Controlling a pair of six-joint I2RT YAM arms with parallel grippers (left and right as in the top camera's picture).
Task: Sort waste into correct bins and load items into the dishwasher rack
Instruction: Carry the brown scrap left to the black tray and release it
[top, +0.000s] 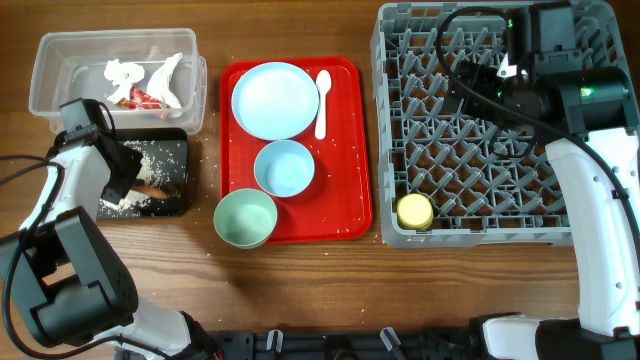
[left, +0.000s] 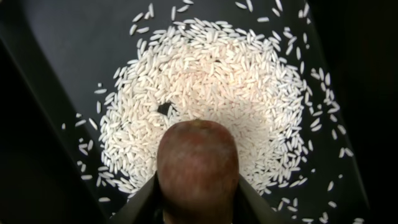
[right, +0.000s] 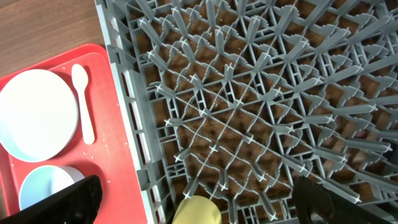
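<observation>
My left gripper (top: 127, 172) hangs over the black tray (top: 175, 150) and is opening around a brown food piece (left: 198, 158) at a pile of white rice-like crumbs (left: 217, 81); its jaws (left: 198, 202) show in the left wrist view. The clear tub (top: 50, 70) holds crumpled white paper (top: 125, 72) and a red-and-white wrapper (top: 145, 98). My right gripper (top: 487, 80) is wide open and empty above the grey rack (top: 480, 235); it also shows in the right wrist view (right: 202, 199). A yellow cup (top: 414, 211) sits in the rack's front left corner.
The red tray (top: 345, 150) carries the pale blue plate (top: 274, 99), the white spoon (top: 322, 100) and the pale blue bowl (top: 284, 167). The mint-green bowl (top: 245, 217) sits at its front left corner. Crumbs are scattered on the table beside the black tray.
</observation>
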